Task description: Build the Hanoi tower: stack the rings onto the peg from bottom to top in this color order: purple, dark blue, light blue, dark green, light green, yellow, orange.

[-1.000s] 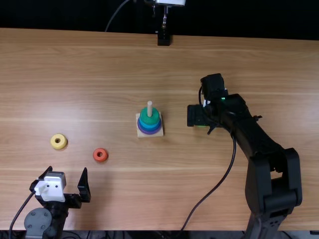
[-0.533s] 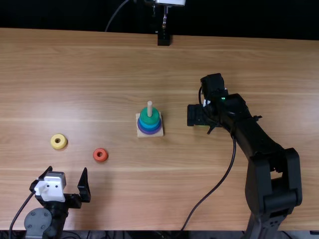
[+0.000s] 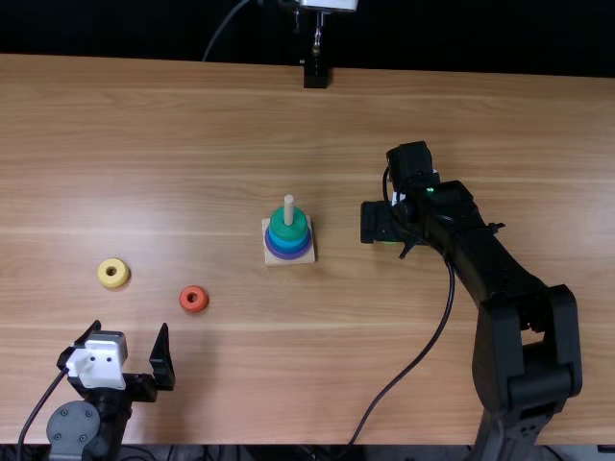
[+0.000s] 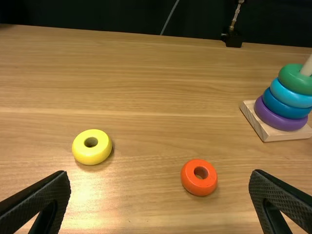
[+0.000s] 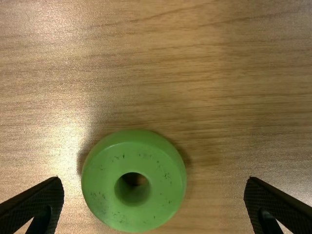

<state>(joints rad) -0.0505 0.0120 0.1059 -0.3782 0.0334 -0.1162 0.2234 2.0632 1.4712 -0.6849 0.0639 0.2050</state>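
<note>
Right gripper: the right gripper (image 5: 153,181) is over the table with its two fingers spread and nothing pinched.
Light green ring: the thick, glossy light green ring (image 5: 133,163) lies flat on the wood under the right gripper, between the lines of its fingers but nearer one than the other; no finger touches it.
Stack: well to the left of the right gripper, a square pale wooden base (image 4: 277,134) carries a round wooden peg (image 3: 288,207) with four rings on it: purple ring (image 4: 279,120), dark blue ring (image 4: 282,106), light blue ring (image 4: 291,94), dark green ring (image 4: 292,79), bottom to top.
Left gripper: the left gripper (image 4: 160,173) has its fingers wide apart, holding nothing.
Yellow ring: the small yellow ring (image 4: 87,155) lies flat ahead of the left gripper.
Orange ring: the small orange ring (image 4: 194,187) lies ahead of the left gripper and to its right.
Progress: four of seven rings are on, in the right order; light green, yellow and orange are left.
Next: probably centring over the light green ring, then gripping it; closing off-centre could push it sideways.
</note>
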